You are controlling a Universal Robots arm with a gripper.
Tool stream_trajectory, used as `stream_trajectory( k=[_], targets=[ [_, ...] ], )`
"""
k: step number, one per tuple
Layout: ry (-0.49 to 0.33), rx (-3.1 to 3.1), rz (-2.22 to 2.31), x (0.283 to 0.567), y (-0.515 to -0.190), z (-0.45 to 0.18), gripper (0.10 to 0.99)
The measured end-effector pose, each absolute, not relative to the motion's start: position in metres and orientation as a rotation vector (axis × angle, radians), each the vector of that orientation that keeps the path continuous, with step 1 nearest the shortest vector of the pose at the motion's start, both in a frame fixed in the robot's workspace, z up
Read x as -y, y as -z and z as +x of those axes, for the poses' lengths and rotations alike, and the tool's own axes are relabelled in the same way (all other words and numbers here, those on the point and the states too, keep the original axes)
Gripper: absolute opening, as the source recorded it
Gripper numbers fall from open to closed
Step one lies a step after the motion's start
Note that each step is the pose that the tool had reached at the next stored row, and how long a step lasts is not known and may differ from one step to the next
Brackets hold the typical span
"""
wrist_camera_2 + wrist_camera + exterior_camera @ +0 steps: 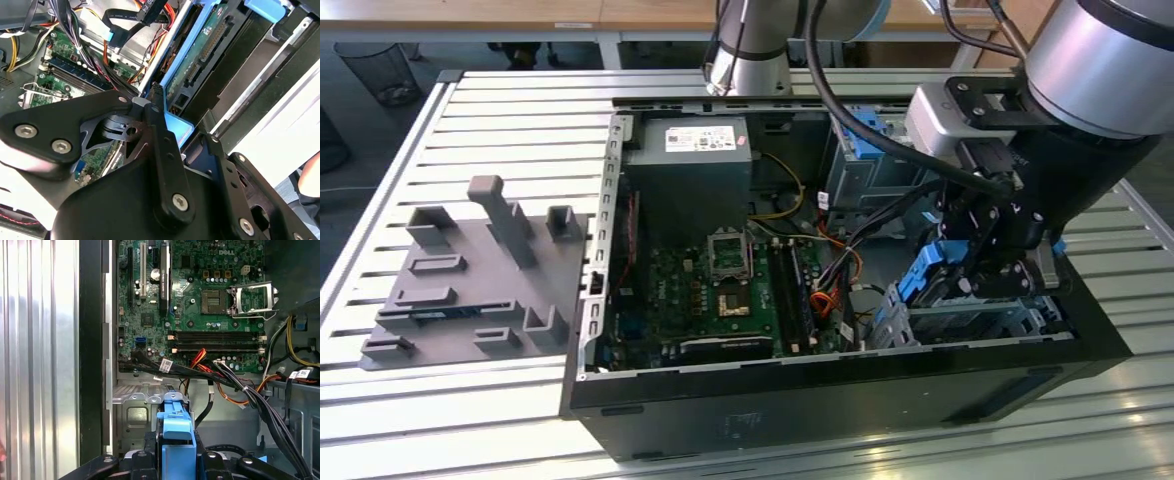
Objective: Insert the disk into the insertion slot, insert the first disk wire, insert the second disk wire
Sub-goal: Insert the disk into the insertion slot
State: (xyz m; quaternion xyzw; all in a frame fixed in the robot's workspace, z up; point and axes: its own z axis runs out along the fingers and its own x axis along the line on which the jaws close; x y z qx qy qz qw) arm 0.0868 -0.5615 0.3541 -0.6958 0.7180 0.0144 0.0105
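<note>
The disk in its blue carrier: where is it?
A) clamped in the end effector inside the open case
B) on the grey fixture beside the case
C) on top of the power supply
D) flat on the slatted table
A: in the exterior view the end effector grips the disk by its blue carrier inside the computer case.

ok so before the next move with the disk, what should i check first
1. Grip: the gripper is shut on the disk by its blue carrier: ok.
2. Position: in the exterior view the disk hangs tilted just above the insertion slot: ok.
3. Disk seated in the slot: not yet in: not ok.
4. Disk square to the slot opening: cannot tell.
5. Wire bundle clear of the slot: it runs close by: cannot tell.
</note>
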Motion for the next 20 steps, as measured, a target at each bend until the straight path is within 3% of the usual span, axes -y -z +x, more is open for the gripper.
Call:
stream_trajectory(
  k=[11,13,14,20],
  targets=[
    [-0.045,-2.24,-2.171,0.5615,-0.3461,0.0869,0.365],
    [-0.046,-2.24,-2.171,0.5616,-0.3447,0.0868,0.376],
    [-0.045,-2.241,-2.172,0.5615,-0.3445,0.0868,0.435],
    [-0.047,-2.24,-2.171,0.5615,-0.3439,0.0868,0.435]
  ],
)
